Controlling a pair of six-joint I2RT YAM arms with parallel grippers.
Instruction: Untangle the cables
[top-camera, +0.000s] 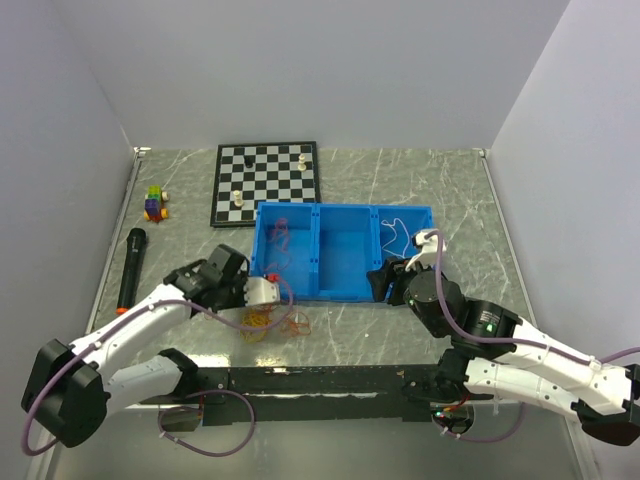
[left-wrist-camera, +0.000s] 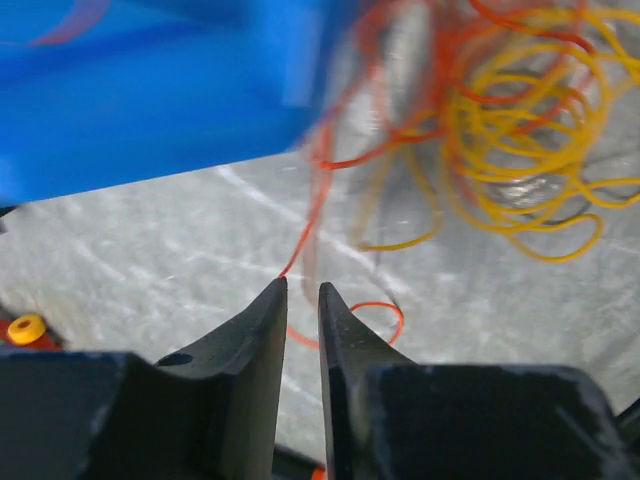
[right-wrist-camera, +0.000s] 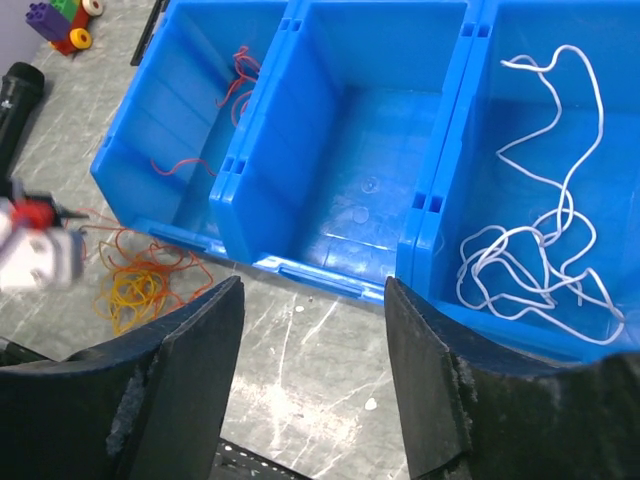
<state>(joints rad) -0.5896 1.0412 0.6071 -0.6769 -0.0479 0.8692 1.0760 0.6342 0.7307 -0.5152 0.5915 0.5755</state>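
Observation:
A tangle of orange and yellow cables (top-camera: 265, 321) lies on the table in front of the blue bin's left end; it also shows in the left wrist view (left-wrist-camera: 520, 130) and the right wrist view (right-wrist-camera: 140, 280). My left gripper (left-wrist-camera: 302, 287) is nearly closed. An orange cable (left-wrist-camera: 312, 200) runs from the tangle to its tips and crosses the narrow slit between them. In the top view the left gripper (top-camera: 272, 298) sits just above the tangle. My right gripper (right-wrist-camera: 313, 285) is partly open and empty over the table before the bin's middle compartment.
The blue three-compartment bin (top-camera: 318, 255) holds a red cable (right-wrist-camera: 240, 80) in its left compartment and a white cable (right-wrist-camera: 540, 250) in its right one. A chessboard (top-camera: 265, 182), toy blocks (top-camera: 155, 204) and a black microphone (top-camera: 131, 268) lie behind and to the left.

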